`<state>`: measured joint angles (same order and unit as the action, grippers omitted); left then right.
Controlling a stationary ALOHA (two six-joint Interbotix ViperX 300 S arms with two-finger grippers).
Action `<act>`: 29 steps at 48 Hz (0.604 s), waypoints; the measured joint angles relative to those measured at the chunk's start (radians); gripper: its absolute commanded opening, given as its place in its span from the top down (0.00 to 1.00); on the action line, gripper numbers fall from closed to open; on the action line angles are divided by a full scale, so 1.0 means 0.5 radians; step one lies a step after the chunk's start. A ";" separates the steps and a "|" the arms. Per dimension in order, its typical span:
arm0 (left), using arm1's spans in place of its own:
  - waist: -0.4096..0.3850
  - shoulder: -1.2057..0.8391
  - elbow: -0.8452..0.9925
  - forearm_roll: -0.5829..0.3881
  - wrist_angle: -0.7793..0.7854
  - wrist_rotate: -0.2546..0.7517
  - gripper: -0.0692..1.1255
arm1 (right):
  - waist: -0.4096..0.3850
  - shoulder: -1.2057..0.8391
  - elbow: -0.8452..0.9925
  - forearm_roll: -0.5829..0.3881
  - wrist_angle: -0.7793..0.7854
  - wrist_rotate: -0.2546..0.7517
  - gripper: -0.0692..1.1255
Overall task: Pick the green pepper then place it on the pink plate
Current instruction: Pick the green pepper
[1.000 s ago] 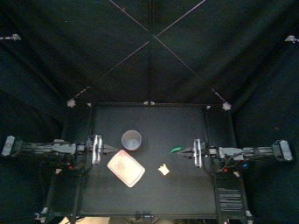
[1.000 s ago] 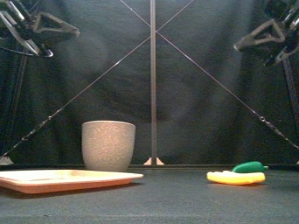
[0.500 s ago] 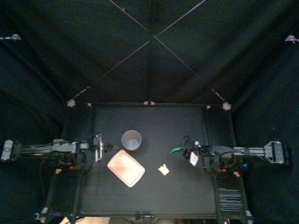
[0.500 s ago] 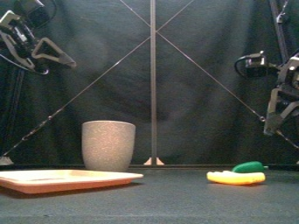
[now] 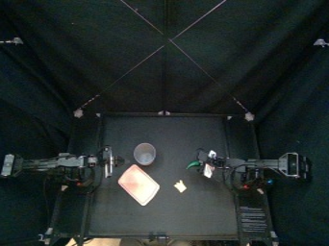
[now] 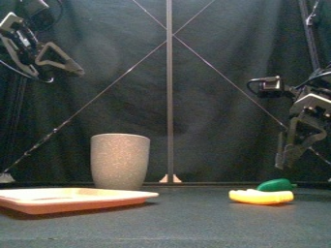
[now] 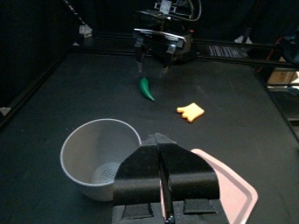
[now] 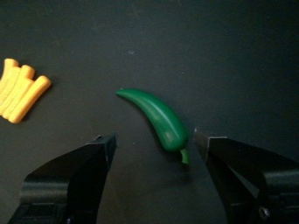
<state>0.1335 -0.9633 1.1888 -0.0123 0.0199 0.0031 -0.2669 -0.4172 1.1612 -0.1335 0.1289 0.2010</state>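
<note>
From above: the green pepper [image 5: 191, 167] lies on the table [image 5: 115, 130] to the right of the pink plate [image 5: 139, 183], with my right gripper [image 5: 210, 161] beside it. Front: that gripper hangs above the pepper, clear of it. Left wrist: my left gripper [image 7: 163, 171] idles by the grey speckled cup [image 7: 105, 157], jaws pressed together. Right wrist: my jaws are spread with the pepper between them, seemingly aligned for a pinch.
</note>
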 measured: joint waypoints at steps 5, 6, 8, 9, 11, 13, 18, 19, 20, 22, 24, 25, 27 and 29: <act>0.003 0.003 0.003 0.000 0.003 0.000 0.91 | -0.003 0.132 -0.034 -0.034 -0.009 -0.012 0.10; 0.000 0.003 0.000 0.003 0.000 0.000 0.91 | -0.006 0.163 -0.040 -0.037 -0.012 -0.006 0.10; 0.003 0.003 0.006 0.003 0.000 0.000 0.91 | -0.012 0.227 -0.055 -0.040 -0.015 -0.009 0.10; 0.003 0.003 0.009 0.003 0.003 0.000 0.91 | -0.015 0.245 -0.058 -0.040 -0.018 -0.012 0.10; 0.003 0.003 0.009 0.000 0.000 0.000 0.91 | -0.021 0.316 -0.071 -0.043 -0.025 -0.015 0.11; 0.000 0.000 0.012 0.000 0.003 0.000 0.91 | -0.025 0.371 -0.083 -0.043 -0.028 -0.003 0.12; 0.000 0.000 0.015 0.000 0.003 0.000 0.91 | -0.031 0.460 -0.114 -0.040 -0.034 -0.009 0.19; 0.003 0.003 0.012 0.000 0.000 0.000 0.91 | -0.031 0.472 -0.123 -0.040 -0.037 -0.006 0.21; 0.003 0.003 0.015 0.000 0.003 0.000 0.91 | -0.031 0.485 -0.132 -0.043 -0.037 -0.009 0.23; 0.000 0.003 0.015 0.000 0.000 0.000 0.91 | -0.031 0.500 -0.147 -0.040 -0.040 -0.006 0.27; 0.003 0.000 0.021 0.000 0.003 -0.003 0.91 | -0.028 0.506 -0.160 -0.040 -0.040 -0.009 0.32; 0.003 0.003 0.025 0.000 0.003 -0.006 0.91 | -0.025 0.509 -0.163 -0.040 -0.040 -0.006 0.33; 0.000 0.003 0.031 -0.003 0.003 -0.006 0.91 | -0.018 0.512 -0.172 -0.040 -0.043 -0.006 0.36; 0.003 0.003 0.037 -0.006 0.000 -0.006 0.91 | -0.015 0.512 -0.181 -0.040 -0.037 -0.009 0.39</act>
<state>0.1350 -0.9618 1.2072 -0.0153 0.0199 0.0000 -0.2746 -0.1611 1.0707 -0.1534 0.1104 0.1963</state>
